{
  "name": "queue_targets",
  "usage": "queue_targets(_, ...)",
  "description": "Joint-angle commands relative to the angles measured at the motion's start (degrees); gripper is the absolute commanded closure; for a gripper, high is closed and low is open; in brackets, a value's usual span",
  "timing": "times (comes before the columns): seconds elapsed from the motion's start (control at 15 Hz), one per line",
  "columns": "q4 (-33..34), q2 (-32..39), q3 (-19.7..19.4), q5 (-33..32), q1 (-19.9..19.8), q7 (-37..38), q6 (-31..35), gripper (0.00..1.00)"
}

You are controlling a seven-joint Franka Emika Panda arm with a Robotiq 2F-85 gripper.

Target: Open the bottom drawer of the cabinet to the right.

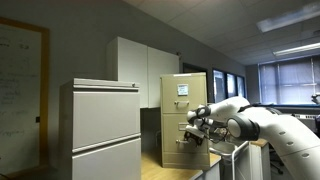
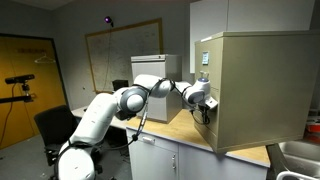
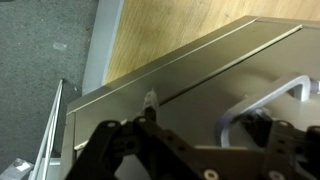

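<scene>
The tan cabinet (image 1: 184, 105) stands on a wooden counter and shows in both exterior views (image 2: 262, 90), with a white-blue label on its top drawer. My gripper (image 1: 198, 122) is against the cabinet's front, also seen from the side in an exterior view (image 2: 205, 106). In the wrist view the bottom drawer (image 3: 190, 85) fills the lower right part of the frame, with its curved metal handle (image 3: 262, 104) at the right. My gripper (image 3: 190, 138) is open with its fingers spread wide. The right finger sits at the handle and the left finger rests on the plain drawer front. The drawer is still shut.
A wider pale grey two-drawer cabinet (image 1: 100, 125) stands near the camera. White cupboards (image 1: 145, 65) are behind the tan cabinet. The wooden counter (image 3: 165, 30) lies under the cabinet, with grey carpet (image 3: 45, 50) beyond its edge. An office chair (image 2: 55, 125) stands by the robot's base.
</scene>
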Motion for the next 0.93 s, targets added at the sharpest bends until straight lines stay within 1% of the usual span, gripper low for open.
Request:
queue_targets(0.0, 3.05, 2.70, 0.91, -1.61, -1.40, -3.92, -7.24, 0.45)
queue_targets(0.13, 1.41, 1.60, 2.03, -0.79, -0.78, -4.71, -4.95, 0.58)
queue_targets(0.2, 0.02, 0.72, 2.52, -0.47, -0.36, -5.01, -3.42, 0.67)
queue_targets(0.4, -5.59, -3.43, 3.58, -0.43, 1.34, -5.97, 1.53, 0.91)
queue_targets(0.47, -7.55, -5.46, 3.46, -0.97, 2.00, -6.43, 2.52, 0.93)
queue_targets(0.67, -10.82, -10.28, 2.59, -3.95, 3.72, -7.14, 3.15, 0.94)
queue_targets(0.87, -13.04, -11.89, 2.48, -7.85, 4.40, -7.89, 5.37, 0.95)
